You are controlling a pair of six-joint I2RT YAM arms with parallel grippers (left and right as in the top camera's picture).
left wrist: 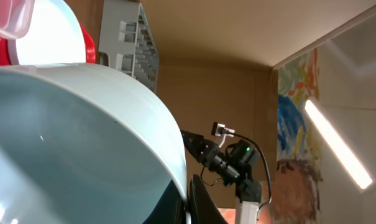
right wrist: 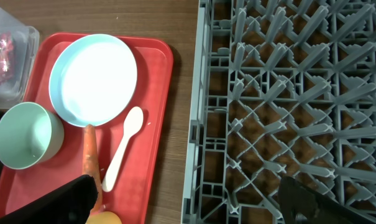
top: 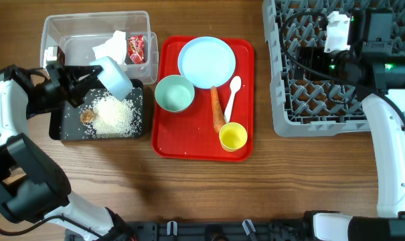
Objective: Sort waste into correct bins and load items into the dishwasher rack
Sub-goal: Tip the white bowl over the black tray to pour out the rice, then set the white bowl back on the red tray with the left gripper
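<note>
The table (top: 209,187) carries everything. Largest on it is the grey dishwasher rack (right wrist: 287,93), which lies directly beneath the right gripper (right wrist: 195,202); its jaws stand wide apart with nothing between them. The red tray (top: 195,148) sits beside the rack, between the two sets of jaws. The clear tub (top: 95,23) lies just beyond the left jaws and the black tub (top: 71,128) lies below them. The left gripper (top: 90,75) has its jaws clamped on the pale blue bowl (top: 115,77), held tilted above the black tub. The tray holds the pale blue plate (top: 207,61), mint bowl (top: 174,93), carrot (top: 217,110), white spoon (top: 231,97) and yellow cup (top: 233,136). The clear tub holds the crumpled tissue (top: 110,48) and red wrapper (top: 136,48). Beneath the held bowl lie the rice (top: 114,115) and, just beside it, the brown scrap (top: 88,116).
</note>
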